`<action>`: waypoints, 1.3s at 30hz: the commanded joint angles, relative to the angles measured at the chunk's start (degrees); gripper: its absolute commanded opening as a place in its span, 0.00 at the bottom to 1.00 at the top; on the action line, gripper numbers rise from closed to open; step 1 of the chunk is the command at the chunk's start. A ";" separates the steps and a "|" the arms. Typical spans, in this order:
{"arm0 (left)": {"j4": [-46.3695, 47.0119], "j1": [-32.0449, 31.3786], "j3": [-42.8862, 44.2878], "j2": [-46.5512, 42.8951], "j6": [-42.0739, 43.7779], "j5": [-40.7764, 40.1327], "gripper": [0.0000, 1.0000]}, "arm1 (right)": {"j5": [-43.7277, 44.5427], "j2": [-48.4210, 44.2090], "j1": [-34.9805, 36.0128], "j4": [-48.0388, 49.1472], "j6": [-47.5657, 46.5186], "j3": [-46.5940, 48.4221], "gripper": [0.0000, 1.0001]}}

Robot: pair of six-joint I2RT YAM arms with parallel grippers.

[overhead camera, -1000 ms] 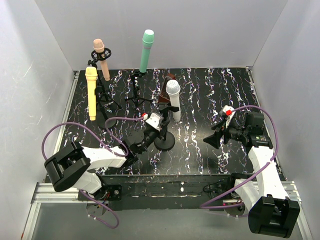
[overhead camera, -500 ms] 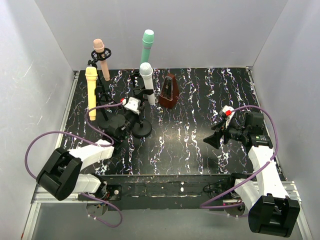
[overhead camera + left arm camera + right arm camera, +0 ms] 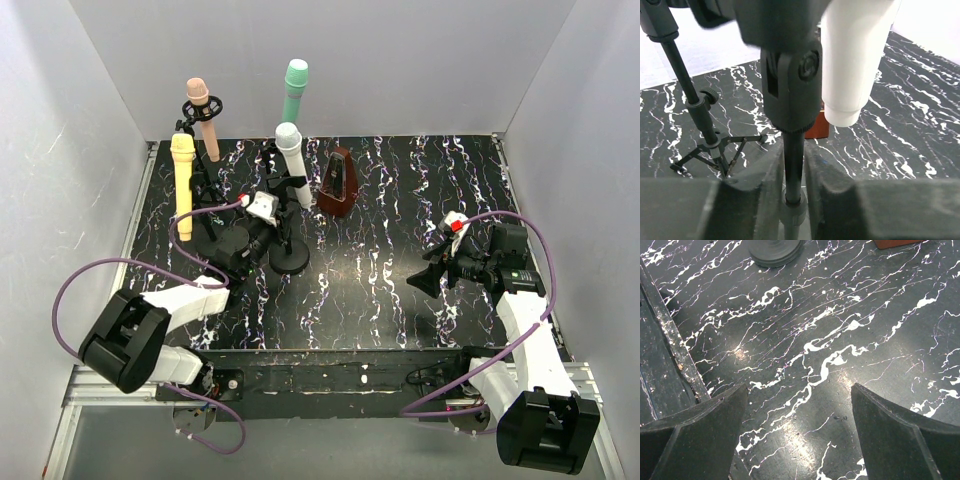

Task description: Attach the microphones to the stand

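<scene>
we clamp stand pole low, frame centre, left gripper; white mic rigid, top-heavy; right gripper wide, empty

The counter wore a glossy black finish veined white like marble. The white microphone looked smooth matte plastic, its stand semi-gloss black plastic above dark, satin metal. Fingers of the left hand appeared dull, rubbery black.

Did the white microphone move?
Yes. The white microphone, on its stand, went left: from in front of the brown metronome to its left side.
</scene>
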 commanded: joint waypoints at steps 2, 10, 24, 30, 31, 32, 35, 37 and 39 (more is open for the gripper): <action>-1.78 -0.02 -0.15 -3.77 -2.04 -1.03 0.31 | -0.94 -0.18 -0.21 -0.86 -1.04 0.62 0.90; -15.82 -0.02 -0.24 -14.31 -3.62 -1.38 0.84 | -0.85 -0.71 -0.21 -1.12 -1.39 0.53 0.90; -54.41 -0.02 7.23 -37.08 -10.12 3.97 0.98 | -0.76 -1.41 -1.35 -1.03 -1.48 0.36 0.90; -65.15 0.07 9.96 -40.95 -12.06 11.00 0.98 | -1.55 -2.64 -3.46 -1.56 -1.04 0.36 0.90; -65.59 -0.02 9.70 -41.74 -12.49 12.58 0.98 | -1.82 -2.91 -3.99 -1.65 -1.13 0.36 0.90; -65.95 -0.02 9.26 -42.70 -12.93 14.07 0.98 | -2.08 -3.17 -4.43 -1.74 -1.04 0.36 0.90; -66.21 -0.02 7.42 -45.16 -13.46 18.12 0.98 | -2.96 -3.87 -5.83 -2.18 -0.69 0.36 0.90; -66.30 -0.02 6.19 -47.10 -13.81 20.41 0.98 | -3.31 -4.22 -6.54 -2.00 0.18 0.27 0.90; -66.21 -0.02 5.22 -48.77 -13.82 22.87 0.98 | -3.58 -4.49 -7.50 -1.04 2.55 0.27 0.92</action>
